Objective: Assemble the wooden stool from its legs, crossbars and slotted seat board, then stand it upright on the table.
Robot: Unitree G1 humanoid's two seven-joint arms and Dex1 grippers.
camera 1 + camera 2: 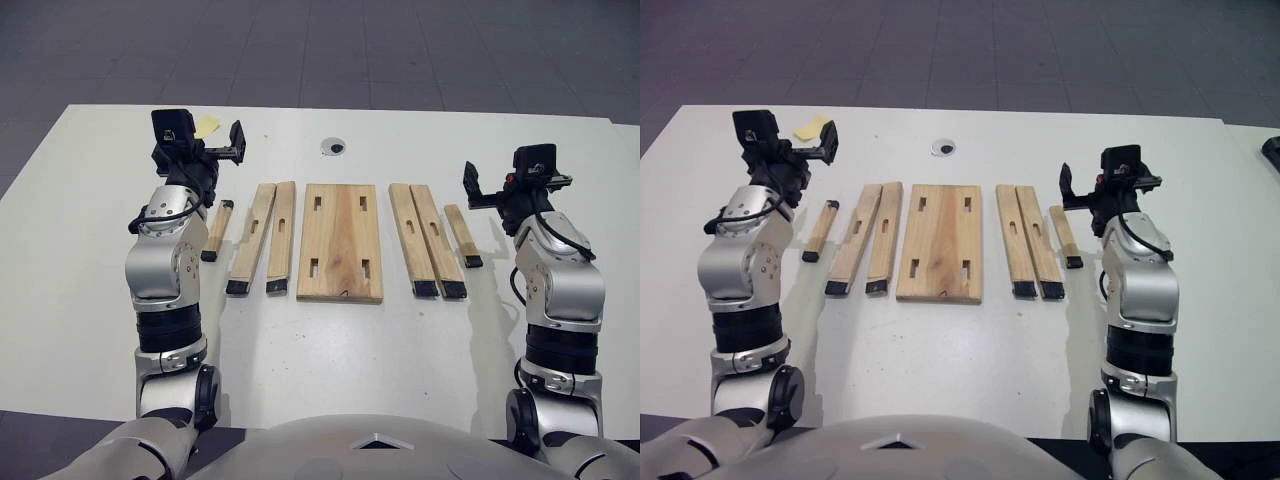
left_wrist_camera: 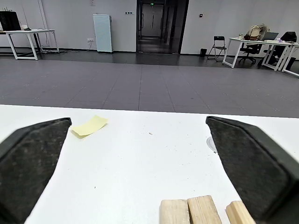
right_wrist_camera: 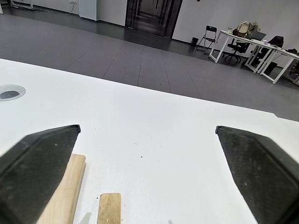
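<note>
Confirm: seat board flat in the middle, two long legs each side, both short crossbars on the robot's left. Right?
Wrong on the crossbars. The seat board does lie flat in the middle with two long legs each side, but there is one short crossbar per side: left crossbar, right crossbar. The left eye view shows it.

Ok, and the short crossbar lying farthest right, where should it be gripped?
Probably grip the short crossbar at its bare wooden middle, across its narrow width, coming straight down from above. It lies flat on the table, apart from the longer leg beside it, so there is room on both sides for the jaws. The right gripper, open, is nearest.
</note>
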